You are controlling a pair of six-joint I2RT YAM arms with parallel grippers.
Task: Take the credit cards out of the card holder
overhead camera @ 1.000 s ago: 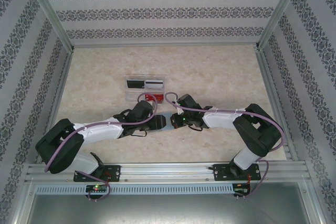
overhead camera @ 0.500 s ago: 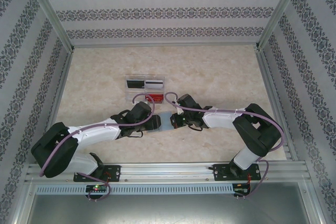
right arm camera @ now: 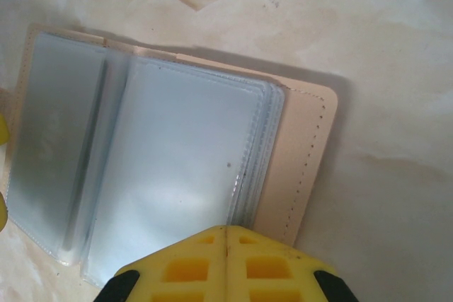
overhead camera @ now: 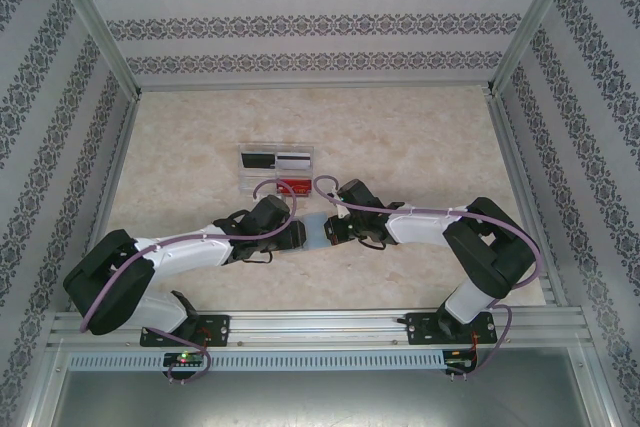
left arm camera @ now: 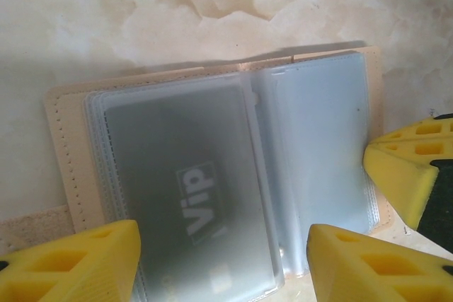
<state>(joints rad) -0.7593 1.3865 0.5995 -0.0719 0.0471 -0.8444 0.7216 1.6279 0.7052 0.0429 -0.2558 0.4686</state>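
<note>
Left gripper [left arm camera: 223,259] nudged in over open card holder [left arm camera: 65,148], mid table [overhead camera: 420,137]. Jaws half open astride VIP card [left arm camera: 191,196] (nothing gripped yet). Right gripper [right arm camera: 226,263] shut, seemed to pin cover. Pull-out looked next.

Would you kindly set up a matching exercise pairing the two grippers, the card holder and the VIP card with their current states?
Things:
1 left gripper
2 right gripper
3 card holder
4 VIP card

States:
A inside the holder, under clear plastic
B shut
C lying open on the table
D open

Pairs: 1-D, 2-B, 3-C, 4-A
</note>
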